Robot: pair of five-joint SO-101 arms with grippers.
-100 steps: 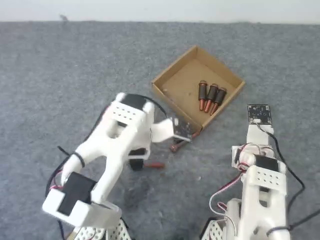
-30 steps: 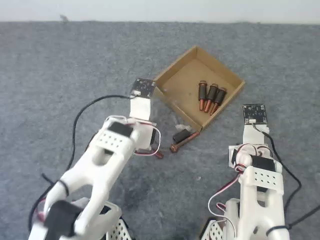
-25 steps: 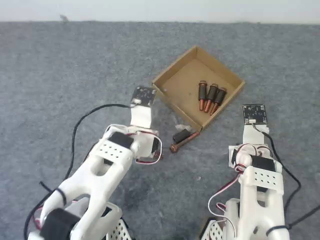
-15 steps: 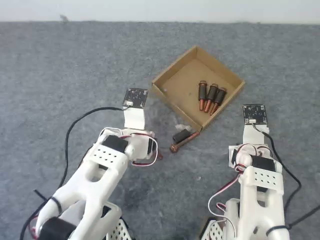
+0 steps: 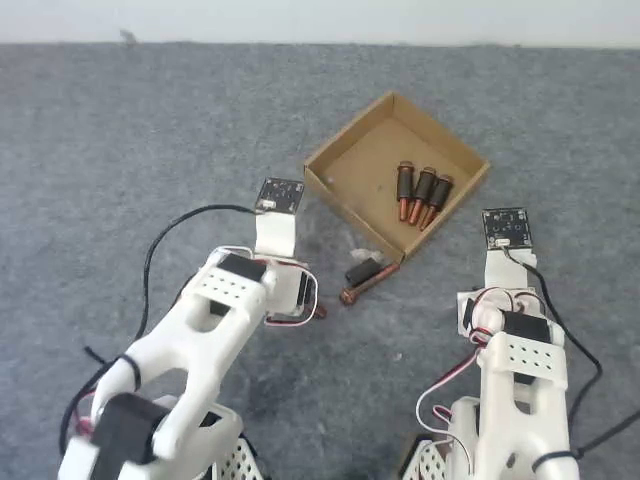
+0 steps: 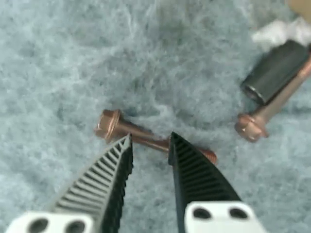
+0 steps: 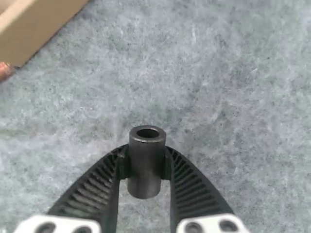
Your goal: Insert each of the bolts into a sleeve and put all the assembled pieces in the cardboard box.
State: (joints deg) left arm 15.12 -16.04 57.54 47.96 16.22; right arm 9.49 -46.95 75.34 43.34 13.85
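Nearest to the arms, the right hand is closed on a black sleeve and holds it upright, with the open bore facing the wrist camera, above the grey bench. This arm stands almost where it was three seconds ago; only its wrist has shifted a little.

The left hand is open by a narrow gap. Its two fingers both stand over the shaft of a loose copper bolt, which lies flat on the bench. Whether they touch the shaft, I cannot tell. Three seconds ago this arm was turned across toward the near wall of the box; since then it has swung away and now points down over the loose bolt.

A little farther, another loose bolt and a dark sleeve lie side by side on the bench just beside the near wall of the cardboard box. Earlier the left hand partly covered them; in the last second they have not moved.

Farthest, three assembled pieces lie side by side inside the box, in the same place as before.
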